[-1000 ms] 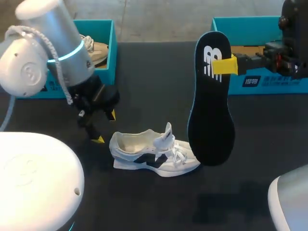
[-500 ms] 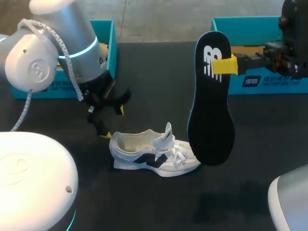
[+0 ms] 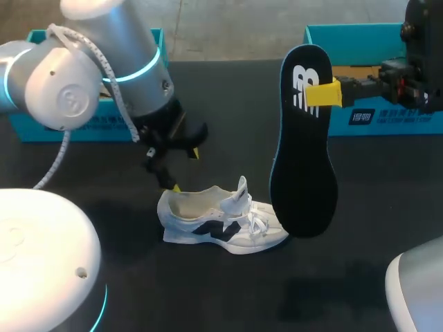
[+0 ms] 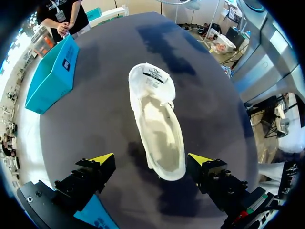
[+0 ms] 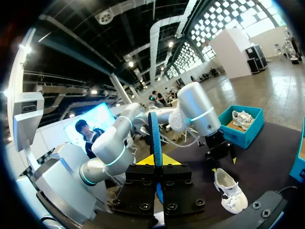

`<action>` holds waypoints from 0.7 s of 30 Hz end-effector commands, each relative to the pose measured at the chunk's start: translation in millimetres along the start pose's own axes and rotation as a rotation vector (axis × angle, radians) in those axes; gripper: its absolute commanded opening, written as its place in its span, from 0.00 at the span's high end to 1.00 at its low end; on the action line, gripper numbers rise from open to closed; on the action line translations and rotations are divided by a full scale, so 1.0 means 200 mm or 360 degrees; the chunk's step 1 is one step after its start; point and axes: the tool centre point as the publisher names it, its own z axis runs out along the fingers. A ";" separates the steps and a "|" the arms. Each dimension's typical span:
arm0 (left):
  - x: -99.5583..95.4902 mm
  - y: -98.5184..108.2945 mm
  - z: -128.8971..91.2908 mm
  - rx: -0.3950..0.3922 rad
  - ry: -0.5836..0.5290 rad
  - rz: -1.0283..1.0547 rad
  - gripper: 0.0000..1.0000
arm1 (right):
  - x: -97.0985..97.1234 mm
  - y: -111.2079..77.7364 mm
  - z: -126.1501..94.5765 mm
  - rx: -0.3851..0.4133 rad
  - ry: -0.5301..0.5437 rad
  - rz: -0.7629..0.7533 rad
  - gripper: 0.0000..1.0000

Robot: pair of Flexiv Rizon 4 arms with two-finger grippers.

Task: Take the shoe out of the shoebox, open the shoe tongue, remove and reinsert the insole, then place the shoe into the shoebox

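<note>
A white shoe (image 3: 221, 223) with a dark side logo lies on its sole on the black table, toe to the right, tongue raised. My left gripper (image 3: 184, 170) hangs open just above and behind its heel. In the left wrist view the shoe (image 4: 159, 129) lies ahead of and between the spread fingers of that gripper (image 4: 151, 158), its bare inside showing. My right gripper (image 3: 322, 93) is shut on the black insole (image 3: 302, 145), which hangs upright above the shoe's toe. In the right wrist view the insole (image 5: 155, 138) stands edge-on between the fingers of that gripper (image 5: 156, 164).
A teal shoebox (image 3: 41, 128) stands at the back left, mostly behind my left arm. A second teal shoebox (image 3: 387, 117) is at the back right, behind the right gripper. In the right wrist view the left box (image 5: 240, 121) holds another shoe.
My left arm has swung rightwards, bringing its open gripper from left of the shoe to over the heel. The right arm and insole have stayed still.
</note>
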 end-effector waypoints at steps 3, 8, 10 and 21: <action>-0.09 -0.10 0.14 -0.0022 0.0013 -0.0015 0.00 | -0.01 0.01 0.01 0.0006 0.0005 0.0000 1.00; -0.12 -0.12 0.21 0.0016 0.0013 -0.0080 0.00 | -0.01 0.01 0.01 0.0006 0.0005 0.0000 1.00; -0.13 -0.13 0.23 0.0039 -0.0002 -0.0128 0.00 | -0.01 0.01 0.01 0.0006 0.0005 0.0000 1.00; -0.10 -0.20 0.39 0.0024 -0.0013 -0.0172 0.00 | -0.01 0.01 0.01 0.0006 0.0005 0.0000 1.00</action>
